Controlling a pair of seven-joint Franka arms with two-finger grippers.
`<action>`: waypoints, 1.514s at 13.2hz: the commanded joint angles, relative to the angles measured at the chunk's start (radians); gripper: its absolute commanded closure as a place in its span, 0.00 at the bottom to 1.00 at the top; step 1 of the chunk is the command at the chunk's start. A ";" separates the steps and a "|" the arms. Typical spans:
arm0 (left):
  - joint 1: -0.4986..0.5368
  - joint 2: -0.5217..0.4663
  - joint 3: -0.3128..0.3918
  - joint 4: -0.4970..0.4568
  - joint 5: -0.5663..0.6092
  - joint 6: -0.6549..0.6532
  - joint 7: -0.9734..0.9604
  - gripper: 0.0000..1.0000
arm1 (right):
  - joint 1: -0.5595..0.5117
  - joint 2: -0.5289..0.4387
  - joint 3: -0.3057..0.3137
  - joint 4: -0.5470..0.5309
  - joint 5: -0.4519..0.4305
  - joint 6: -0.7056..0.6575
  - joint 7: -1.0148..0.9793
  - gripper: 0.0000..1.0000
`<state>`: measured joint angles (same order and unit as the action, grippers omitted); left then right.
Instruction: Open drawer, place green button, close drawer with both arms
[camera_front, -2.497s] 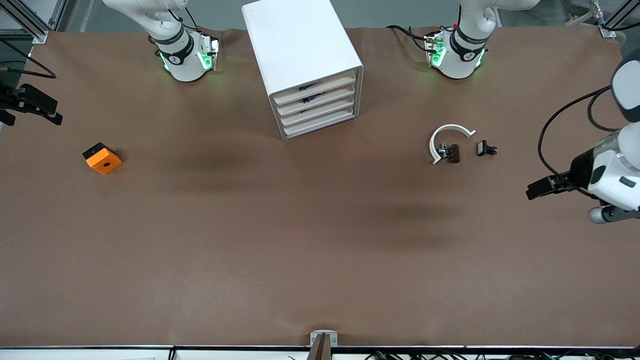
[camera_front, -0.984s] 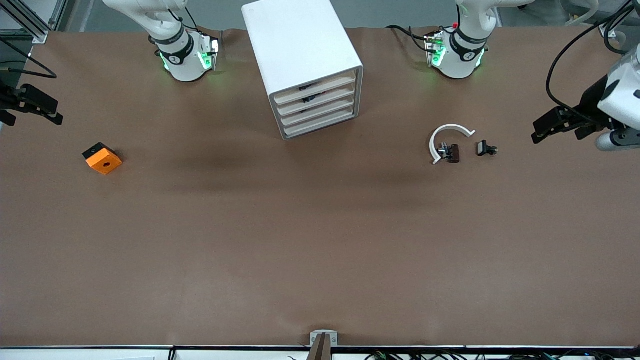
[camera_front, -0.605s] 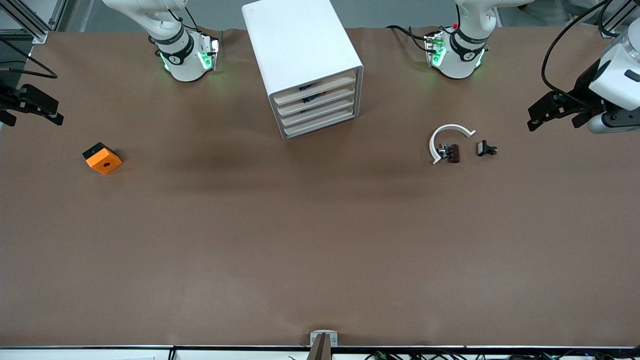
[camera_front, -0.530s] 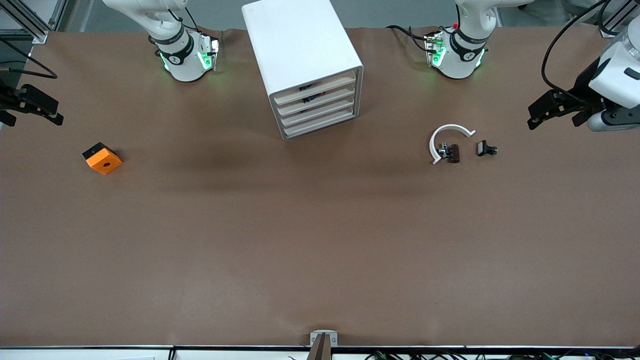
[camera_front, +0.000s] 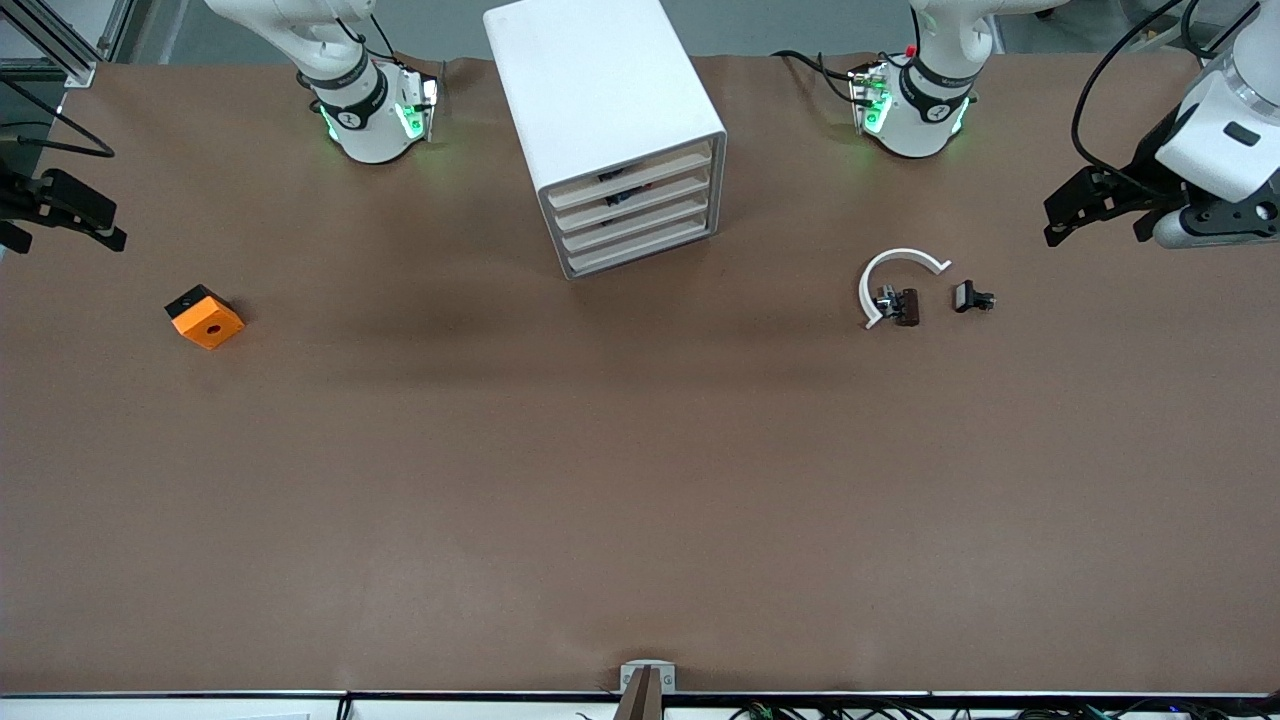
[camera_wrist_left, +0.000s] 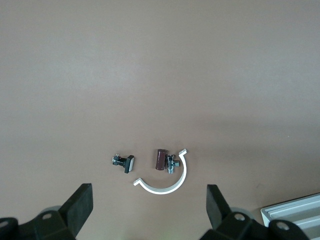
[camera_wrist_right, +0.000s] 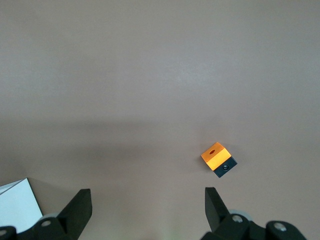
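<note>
Both arms are parked out at the table (camera_front: 640, 480) ends. The left pincer (camera_wrist_left: 148, 192) hangs over its end w/ fingers wide apart, and the right pincer (camera_wrist_right: 147, 192) does the same over its end. The cabinet (camera_front: 600, 90) sits btwn the 2 bases, all 4 drawers (camera_front: 635, 215) pushed in. We can't spot the button. Dark bits show in the gaps above the top 2 drawers, but we can't tell what they are. A white ring (camera_front: 890, 266), brown clip (camera_front: 907, 306) and black clip (camera_front: 970, 297) lie near the left arm, and an orange cube (camera_front: 205, 317) lies near the right.
</note>
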<state>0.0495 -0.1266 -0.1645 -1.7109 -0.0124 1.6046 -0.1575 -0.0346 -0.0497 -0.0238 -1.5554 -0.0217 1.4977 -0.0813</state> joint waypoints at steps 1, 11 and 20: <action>0.019 -0.024 -0.015 -0.018 0.029 0.015 0.019 0.00 | -0.002 0.008 0.002 0.020 -0.003 -0.004 -0.008 0.00; 0.035 -0.015 -0.007 0.014 0.028 -0.003 0.016 0.00 | -0.001 0.008 0.002 0.020 -0.003 -0.004 -0.008 0.00; 0.044 -0.007 -0.007 0.033 0.028 -0.040 0.044 0.00 | -0.001 0.008 0.002 0.020 -0.003 -0.004 -0.008 0.00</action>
<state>0.0747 -0.1284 -0.1633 -1.6948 -0.0047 1.5883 -0.1504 -0.0346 -0.0497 -0.0238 -1.5554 -0.0217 1.4984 -0.0816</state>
